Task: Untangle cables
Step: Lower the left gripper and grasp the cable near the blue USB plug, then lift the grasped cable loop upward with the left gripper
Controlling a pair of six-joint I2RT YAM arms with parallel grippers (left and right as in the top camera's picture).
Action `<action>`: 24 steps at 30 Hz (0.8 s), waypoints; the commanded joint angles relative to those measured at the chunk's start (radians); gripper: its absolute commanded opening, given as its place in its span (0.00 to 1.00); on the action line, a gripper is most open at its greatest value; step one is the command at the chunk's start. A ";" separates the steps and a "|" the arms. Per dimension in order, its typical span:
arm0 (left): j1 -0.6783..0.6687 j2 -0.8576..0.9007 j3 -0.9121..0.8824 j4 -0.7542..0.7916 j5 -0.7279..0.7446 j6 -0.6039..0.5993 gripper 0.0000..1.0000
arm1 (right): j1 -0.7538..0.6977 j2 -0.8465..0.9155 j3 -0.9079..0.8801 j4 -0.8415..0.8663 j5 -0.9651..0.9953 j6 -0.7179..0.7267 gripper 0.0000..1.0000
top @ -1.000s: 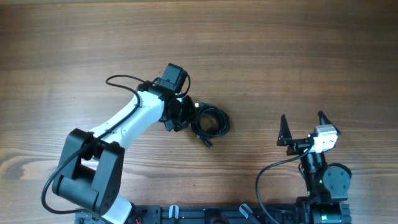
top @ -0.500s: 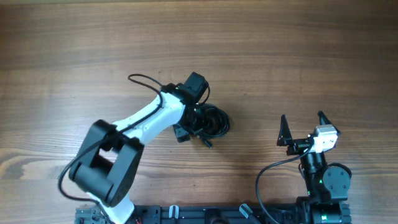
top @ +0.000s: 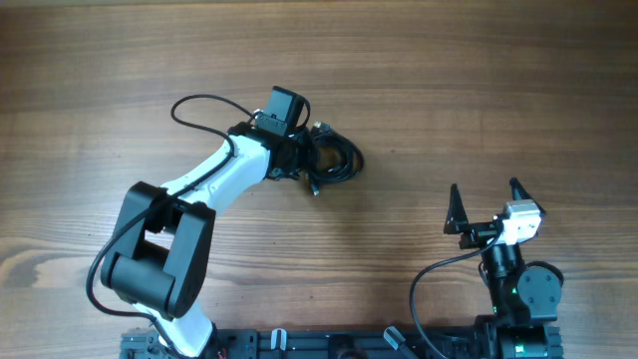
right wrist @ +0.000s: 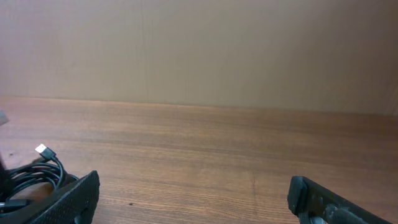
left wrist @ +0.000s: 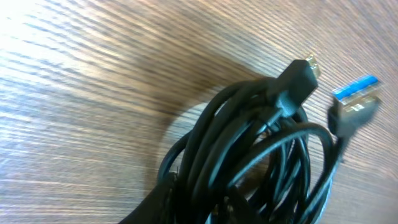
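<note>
The cables (top: 337, 160) are a bundle of thin black cords coiled in loops on the wooden table, just above centre. My left gripper (top: 304, 168) is at the bundle's left edge and shut on it. In the left wrist view the cables (left wrist: 261, 155) fill the lower middle and right of the frame, with a blue-tipped USB plug (left wrist: 357, 102) and a small plug (left wrist: 298, 78) sticking out. My left gripper's dark fingers (left wrist: 205, 211) are mostly hidden among the cords. My right gripper (top: 485, 204) is open and empty at the lower right, far from the bundle. The right wrist view shows the cables (right wrist: 31, 177) at far left, beyond the open right gripper (right wrist: 193, 193).
The left arm's own thicker black wire (top: 199, 105) loops over the table behind the wrist. The table is bare wood (top: 478, 80), with a plain wall (right wrist: 199, 50) beyond its far edge.
My left arm swung right into the bundle, then pulled back toward the far side. The cable bundle moved that way with it. The right arm has not moved.
</note>
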 commanded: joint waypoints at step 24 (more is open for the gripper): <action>-0.024 0.027 0.121 -0.195 -0.029 -0.076 0.15 | 0.005 -0.007 0.000 0.003 0.017 -0.012 1.00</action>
